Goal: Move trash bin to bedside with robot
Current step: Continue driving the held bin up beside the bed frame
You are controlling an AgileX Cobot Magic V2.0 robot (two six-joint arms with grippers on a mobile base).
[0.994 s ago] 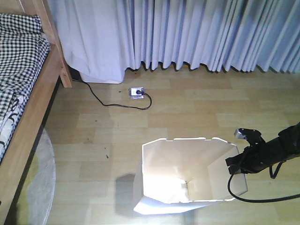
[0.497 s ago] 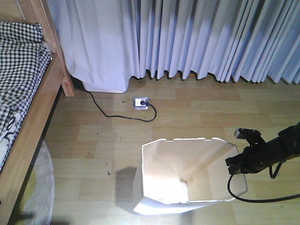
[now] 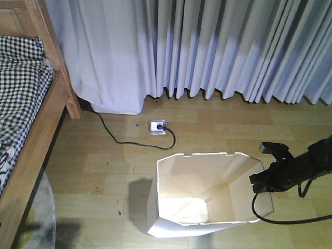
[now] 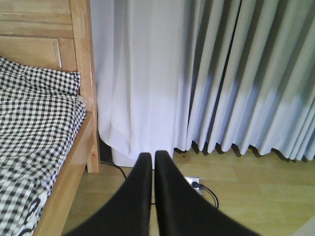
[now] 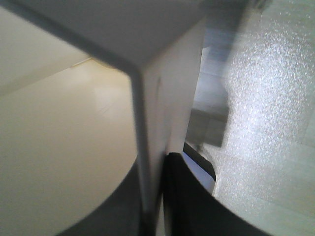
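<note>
The white trash bin (image 3: 207, 192) stands on the wooden floor at the bottom centre of the front view, its cream inside showing. My right gripper (image 3: 262, 182) on the black robot arm (image 3: 301, 168) is shut on the bin's right wall. The right wrist view shows that thin wall (image 5: 147, 147) pinched between the two black fingers (image 5: 184, 196). The bed (image 3: 26, 124), with a light wooden frame and checked bedding, lies along the left edge. My left gripper (image 4: 153, 160) is shut with nothing in it, held in the air facing the curtain and the bed (image 4: 44, 132).
Pale curtains (image 3: 207, 46) hang across the back wall. A floor socket (image 3: 157, 126) with a black cable (image 3: 119, 137) running left lies between the bin and the curtain. A grey rug edge (image 3: 39, 218) shows beside the bed.
The view has moved forward: curtain, socket and bed have slid down and nearer in the frame. The bin stays in the same place in view, held in the right gripper.
</note>
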